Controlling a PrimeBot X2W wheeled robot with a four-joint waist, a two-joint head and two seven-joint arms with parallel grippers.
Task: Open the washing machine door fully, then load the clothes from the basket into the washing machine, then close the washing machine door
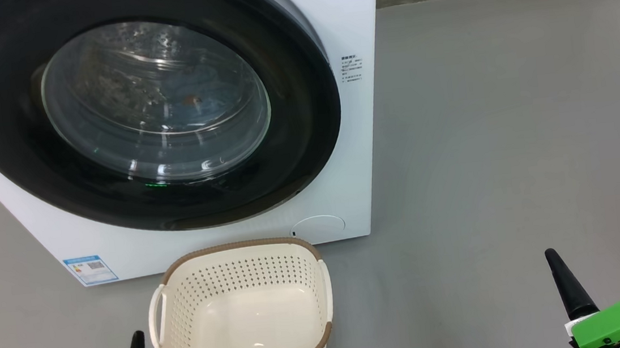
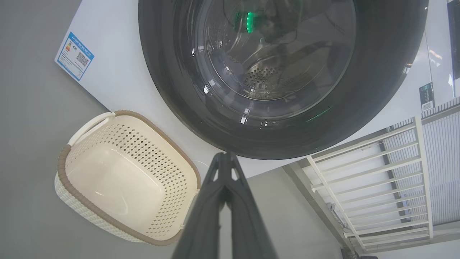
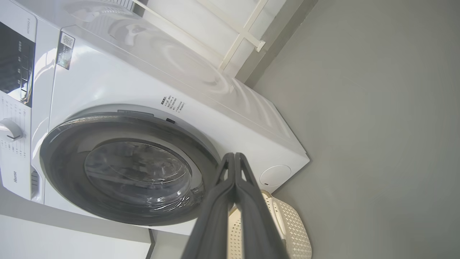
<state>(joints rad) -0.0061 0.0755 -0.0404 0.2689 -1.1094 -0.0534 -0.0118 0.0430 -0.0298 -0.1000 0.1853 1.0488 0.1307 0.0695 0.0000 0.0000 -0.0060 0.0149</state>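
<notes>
The white washing machine point(image 1: 340, 17) stands ahead with its round black door point(image 1: 2, 112) closed flat against the front. Through the glass window, light blue clothes point(image 1: 206, 96) with an orange-brown patch lie in the drum. The cream basket point(image 1: 237, 248) sits on the floor just below the door, with nothing in it. My left gripper point(image 1: 138, 335) is shut beside the basket's left handle. My right gripper point(image 1: 550, 254) is shut far to the right, over bare floor. The left wrist view shows the left gripper point(image 2: 225, 155), the door point(image 2: 161, 72) and the basket point(image 2: 61, 162). The right wrist view shows the right gripper point(image 3: 234, 155), the door point(image 3: 61, 151) and the basket point(image 3: 291, 230).
Grey floor point(image 1: 509, 120) stretches to the right of the machine. A blue label point(image 1: 90, 269) and a round white flap point(image 1: 319, 225) sit low on its front. A white railing point(image 2: 363, 169) stands beside the machine. The control panel with a knob point(image 3: 10, 129) is at the top of the machine's front.
</notes>
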